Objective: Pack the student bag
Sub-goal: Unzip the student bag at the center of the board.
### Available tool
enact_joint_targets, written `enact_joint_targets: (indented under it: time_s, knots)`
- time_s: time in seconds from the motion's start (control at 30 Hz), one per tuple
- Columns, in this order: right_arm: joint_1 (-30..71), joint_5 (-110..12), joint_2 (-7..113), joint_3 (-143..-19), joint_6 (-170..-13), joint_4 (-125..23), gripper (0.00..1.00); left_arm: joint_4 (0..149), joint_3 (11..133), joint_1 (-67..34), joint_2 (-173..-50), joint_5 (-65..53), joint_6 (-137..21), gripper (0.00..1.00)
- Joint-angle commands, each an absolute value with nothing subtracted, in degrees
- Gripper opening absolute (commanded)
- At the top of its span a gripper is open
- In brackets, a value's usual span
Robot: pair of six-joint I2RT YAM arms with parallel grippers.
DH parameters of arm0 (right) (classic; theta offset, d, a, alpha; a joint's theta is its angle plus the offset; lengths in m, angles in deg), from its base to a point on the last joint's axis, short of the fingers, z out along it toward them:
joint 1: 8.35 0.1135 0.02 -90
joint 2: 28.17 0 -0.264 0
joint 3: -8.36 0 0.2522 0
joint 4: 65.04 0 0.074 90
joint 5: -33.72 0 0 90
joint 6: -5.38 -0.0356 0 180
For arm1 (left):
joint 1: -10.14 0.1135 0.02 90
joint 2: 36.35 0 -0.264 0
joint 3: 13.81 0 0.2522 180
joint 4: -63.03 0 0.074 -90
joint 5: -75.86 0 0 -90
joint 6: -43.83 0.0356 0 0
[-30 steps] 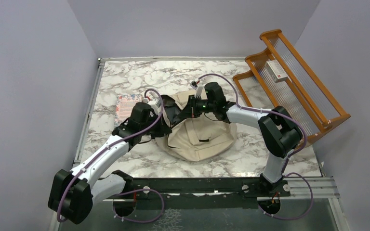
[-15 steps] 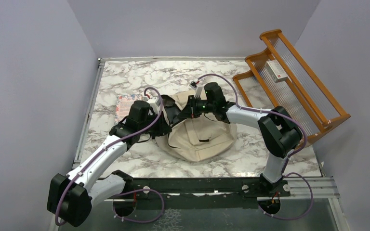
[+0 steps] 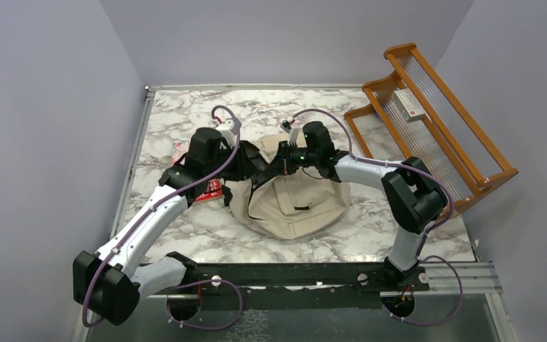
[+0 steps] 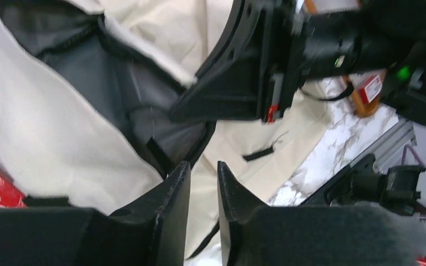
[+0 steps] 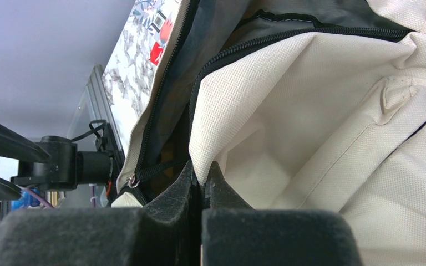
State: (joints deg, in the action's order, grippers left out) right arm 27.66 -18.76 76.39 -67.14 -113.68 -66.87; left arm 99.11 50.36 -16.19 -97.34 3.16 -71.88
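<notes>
The student bag (image 3: 295, 203), beige with black zippers, lies in the middle of the marble table with its mouth toward the far left. Its grey lining (image 4: 111, 72) shows through the mouth. My right gripper (image 5: 201, 166) is shut on the beige edge of the bag (image 5: 310, 111) beside the zipper and holds that flap up. My left gripper (image 4: 202, 166) hovers over the bag's left side (image 4: 44, 127). Its jaws stand slightly apart with nothing between them. From above, the left gripper (image 3: 241, 169) and right gripper (image 3: 279, 160) face each other across the opening.
A red-and-white printed item (image 3: 211, 189) lies against the bag's left side under my left arm. A wooden rack (image 3: 434, 121) at the far right holds a small white box (image 3: 410, 104). Lilac walls close in the table.
My left arm has swung up and toward the far left, and its jaws have parted a little. The red-and-white item now shows beneath it. The right arm keeps its grip, unmoved.
</notes>
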Motion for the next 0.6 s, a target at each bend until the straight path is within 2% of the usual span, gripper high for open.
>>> enact_joint_targets:
  time_s: [0.0,0.13,0.37,0.57]
  knots:
    - [27.94,-16.2,75.24,-67.53,-112.07,-66.33,0.0,98.67,56.82,-16.21,-103.34,0.87,-72.08,0.22]
    - [27.94,-16.43,75.2,-67.54,-112.01,-66.15,0.01,100.35,60.21,-16.23,-109.52,0.16,-71.22,0.19]
    - [27.95,-16.73,75.02,-67.54,-112.05,-66.12,0.01,103.46,60.41,-16.23,-114.97,-0.87,-69.94,0.18]
    - [27.94,-16.71,74.88,-67.33,-112.17,-66.44,0.01,105.96,59.98,-16.23,-117.05,-0.71,-67.97,0.29]
